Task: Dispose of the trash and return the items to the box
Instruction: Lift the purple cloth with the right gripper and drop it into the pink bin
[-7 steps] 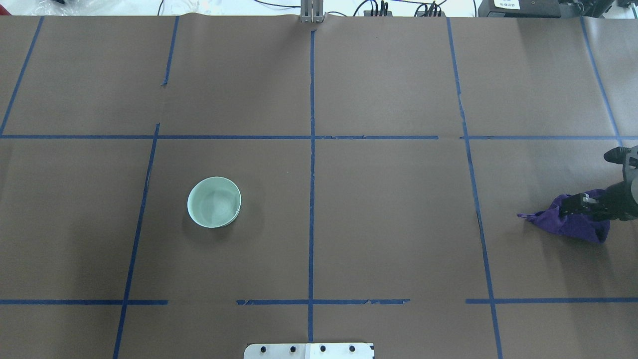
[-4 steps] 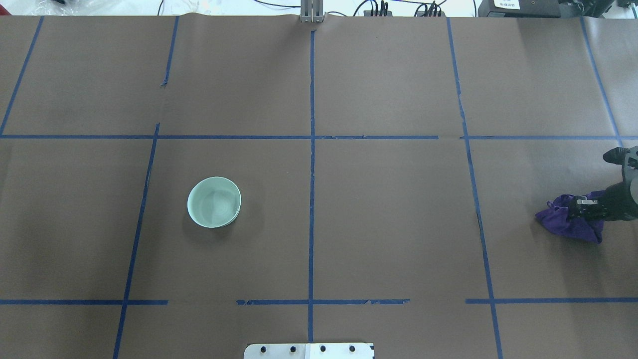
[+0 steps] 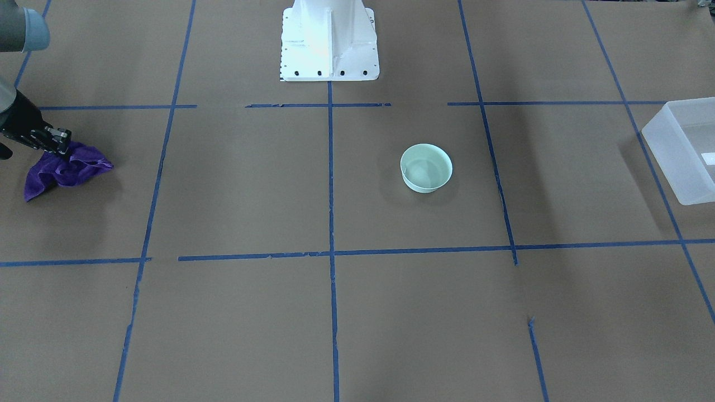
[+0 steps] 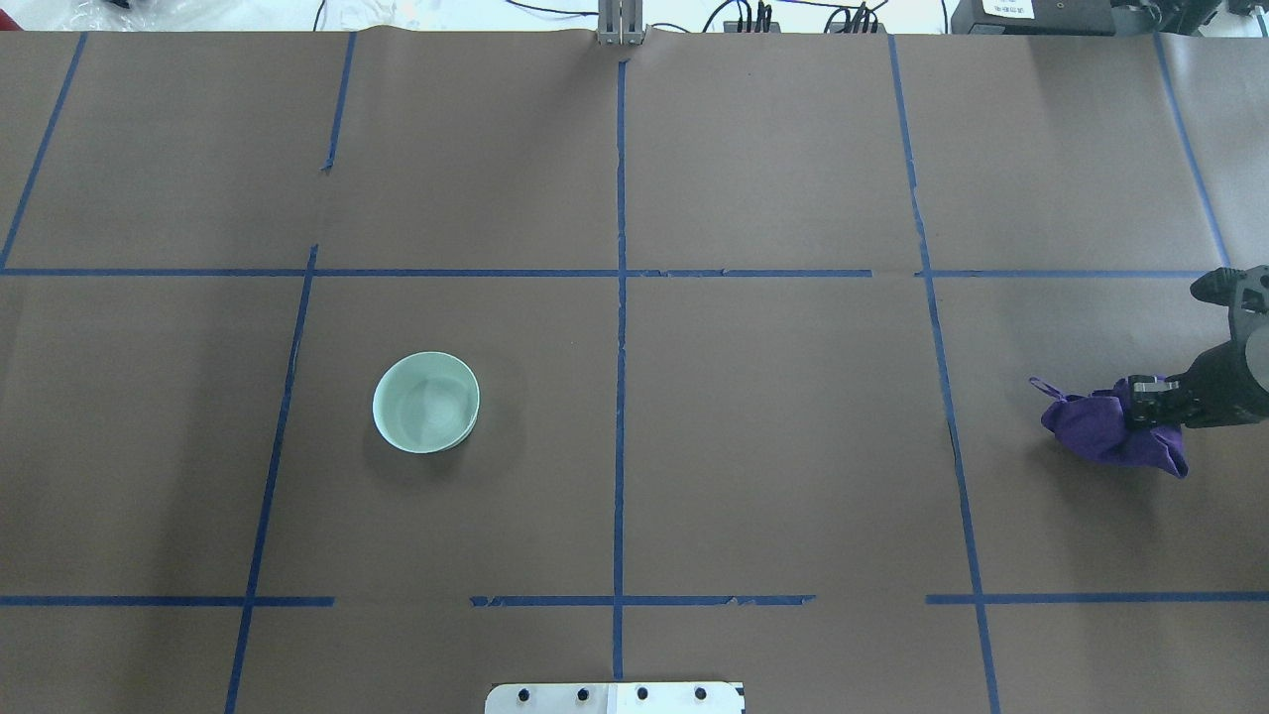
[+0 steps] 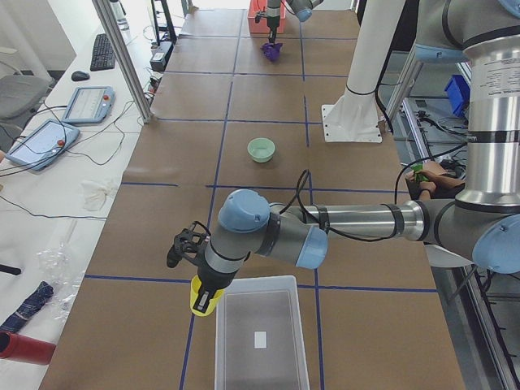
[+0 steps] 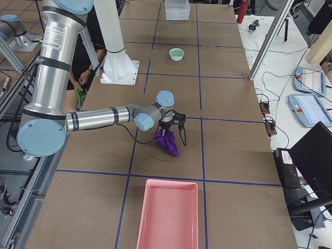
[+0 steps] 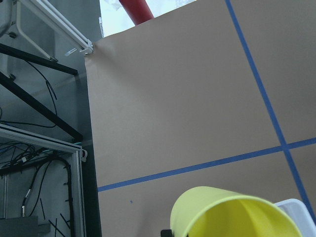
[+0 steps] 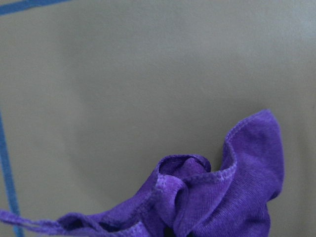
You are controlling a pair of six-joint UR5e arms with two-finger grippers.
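The pale mint-green bowl (image 4: pixel 426 402) stands upright and alone on the brown table; it also shows in the front view (image 3: pixel 426 167). My left gripper (image 5: pixel 205 286) is shut on the yellow cup (image 5: pixel 203 297) and holds it tilted just outside a corner of the frosted-white box (image 5: pixel 260 341). The left wrist view shows the cup (image 7: pixel 232 213) close up, with the box's corner (image 7: pixel 297 205) behind it. The box (image 3: pixel 684 148) sits at the table's left end. My right gripper (image 4: pixel 1150 402) is shut on the purple cloth (image 4: pixel 1102 436) (image 6: pixel 168 142), which hangs bunched from it.
A pink tray (image 6: pixel 168 215) lies at the table's right end, beyond the cloth. The white robot base (image 3: pixel 328 39) stands at the robot's side of the table. Blue tape lines cross the brown paper. A red cylinder (image 7: pixel 136 7) lies off the table's far side, near its left end.
My right gripper with the purple cloth has shifted slightly toward the table's far side and left; the cloth's shape has changed. The bowl has not moved.
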